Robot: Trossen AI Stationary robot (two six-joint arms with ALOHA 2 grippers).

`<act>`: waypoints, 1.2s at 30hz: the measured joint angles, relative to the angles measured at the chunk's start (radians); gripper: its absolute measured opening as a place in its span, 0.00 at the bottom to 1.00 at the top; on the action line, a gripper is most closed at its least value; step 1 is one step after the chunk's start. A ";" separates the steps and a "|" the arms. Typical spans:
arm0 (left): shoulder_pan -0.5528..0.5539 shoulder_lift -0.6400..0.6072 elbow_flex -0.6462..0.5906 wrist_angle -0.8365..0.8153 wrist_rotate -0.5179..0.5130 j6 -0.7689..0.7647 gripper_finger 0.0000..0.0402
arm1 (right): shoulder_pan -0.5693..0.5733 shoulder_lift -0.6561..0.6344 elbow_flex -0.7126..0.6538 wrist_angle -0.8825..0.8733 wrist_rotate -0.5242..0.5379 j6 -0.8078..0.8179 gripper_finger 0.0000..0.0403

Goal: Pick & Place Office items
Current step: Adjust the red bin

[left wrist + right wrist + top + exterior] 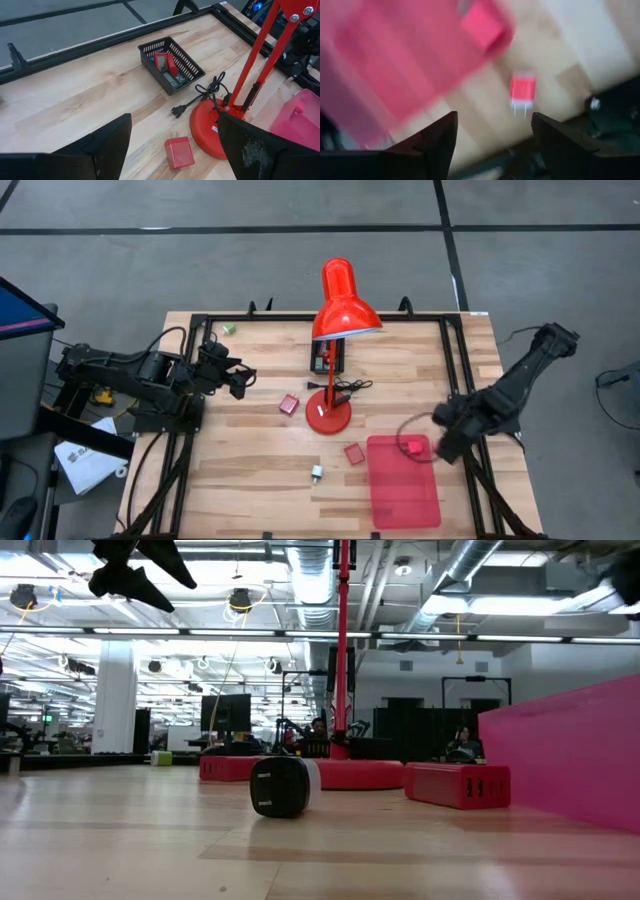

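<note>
My left gripper [238, 376] hangs open above the table's left part; in its wrist view its fingers [107, 142] frame a red block [179, 152] lying flat on the wood. A second red block [354, 452] and a white-silver piece [316, 472] lie nearer the front, and a green piece [228, 328] lies at the far edge. My right gripper [447, 432] is open over the far right corner of the red tray [405, 495], where a red block [410, 447] sits. Its blurred wrist view shows a small red pronged piece [522, 90] over bare wood between the fingers.
A tall red desk lamp [340, 305] stands mid-table on a round base [328, 416], its black cord [350, 388] trailing right. A black mesh basket [170, 62] behind it holds red items. A dark metal frame [300, 317] rims the table. In the low view, people and desks stand in the room behind.
</note>
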 joint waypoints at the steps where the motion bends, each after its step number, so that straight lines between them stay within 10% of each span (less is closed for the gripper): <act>1: 0.000 0.000 0.000 0.000 0.000 0.003 0.71 | 0.029 0.000 0.000 -0.004 -0.023 -0.033 0.60; 9: 0.000 0.000 0.000 0.000 -0.003 0.002 0.71 | 0.122 0.000 0.000 -0.196 0.024 -0.025 0.58; 25: 0.000 0.000 0.000 0.004 -0.031 -0.004 0.71 | 0.054 0.038 -0.051 0.028 -0.044 0.031 0.63; 36: -0.002 0.000 0.000 0.049 -0.013 -0.003 0.71 | -0.084 0.076 -0.051 0.054 -0.082 0.810 0.63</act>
